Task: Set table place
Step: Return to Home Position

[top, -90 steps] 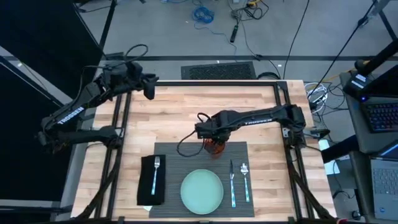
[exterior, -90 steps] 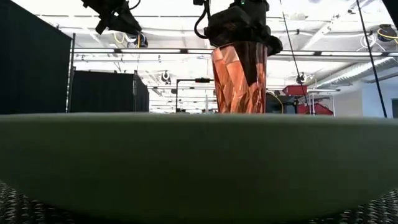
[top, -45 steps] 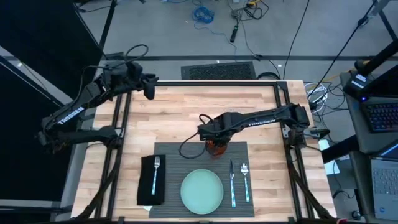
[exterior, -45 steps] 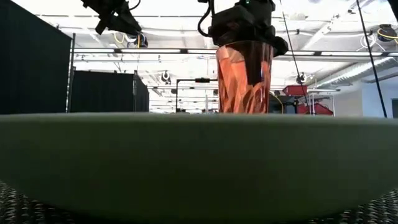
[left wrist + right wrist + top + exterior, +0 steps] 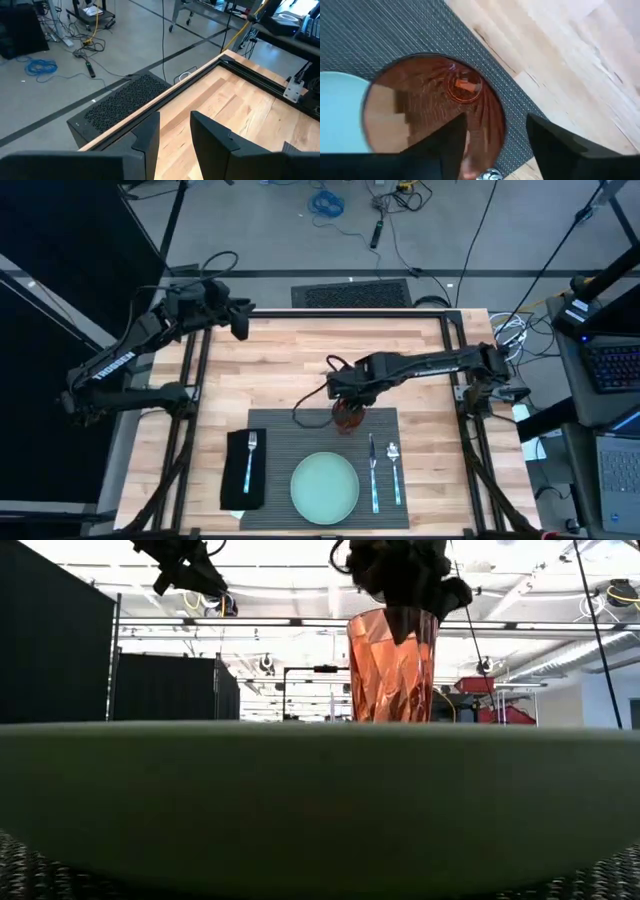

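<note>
A copper-coloured faceted glass stands upright on its base at the far edge of the dark ribbed placemat, beyond the pale green plate. My right gripper hovers open just above the glass. In the right wrist view one finger is over the glass's mouth and the other is outside its rim, and neither visibly touches it. My left gripper waits open over the table's far left corner.
On the placemat's left, a fork lies on a black napkin. A knife and a spoon lie right of the plate. The plate's rim fills the low view. Bare wooden tabletop lies beyond the placemat.
My right gripper has opened and let go of the glass, then risen a little and drifted toward the table's right edge. The glass now stands on the placemat.
</note>
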Motion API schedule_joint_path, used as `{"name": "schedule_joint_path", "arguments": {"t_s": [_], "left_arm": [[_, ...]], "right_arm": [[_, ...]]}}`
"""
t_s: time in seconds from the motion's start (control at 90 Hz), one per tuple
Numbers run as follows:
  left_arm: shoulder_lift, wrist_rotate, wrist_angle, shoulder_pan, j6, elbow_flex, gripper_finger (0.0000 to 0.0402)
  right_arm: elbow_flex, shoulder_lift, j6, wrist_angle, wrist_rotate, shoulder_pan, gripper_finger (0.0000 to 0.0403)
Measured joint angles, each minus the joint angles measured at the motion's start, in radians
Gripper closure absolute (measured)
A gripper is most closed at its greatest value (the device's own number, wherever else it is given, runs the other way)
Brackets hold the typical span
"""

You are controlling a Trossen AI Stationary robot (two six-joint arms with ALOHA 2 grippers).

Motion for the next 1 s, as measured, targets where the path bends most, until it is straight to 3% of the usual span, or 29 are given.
{"name": "schedule_joint_path", "arguments": {"t_s": [0.222,0.322,0.411,0.6,0.7,0.833,1.0], "left_arm": [[0.000,0.000,0.012,0.000,-0.001,0.000,0.0308],[-0.016,0.038,0.029,0.000,-0.001,0.000,0.0308],[-0.050,0.052,0.047,0.000,0.006,0.000,0.0308],[-0.153,0.052,0.080,0.000,0.024,-0.020,0.0308],[-0.235,0.051,0.141,0.003,0.011,-0.077,0.0308],[-0.354,0.048,0.202,0.015,-0.001,-0.176,0.0308],[-0.460,0.045,0.283,0.039,-0.046,-0.269,0.0308]], "right_arm": [[0.000,-0.167,-0.086,-0.004,0.005,0.034,0.0191],[0.000,-0.262,-0.129,0.000,0.059,0.078,0.0193],[0.000,-0.350,-0.158,0.017,0.167,0.138,0.0194],[-0.052,-0.541,-0.159,0.113,0.503,0.320,0.0194],[-0.168,-0.655,-0.154,0.218,0.622,0.417,0.0194],[-0.432,-0.851,-0.143,0.424,0.709,0.513,0.0194],[-0.815,-1.132,-0.221,0.830,0.766,0.534,0.0194]]}}
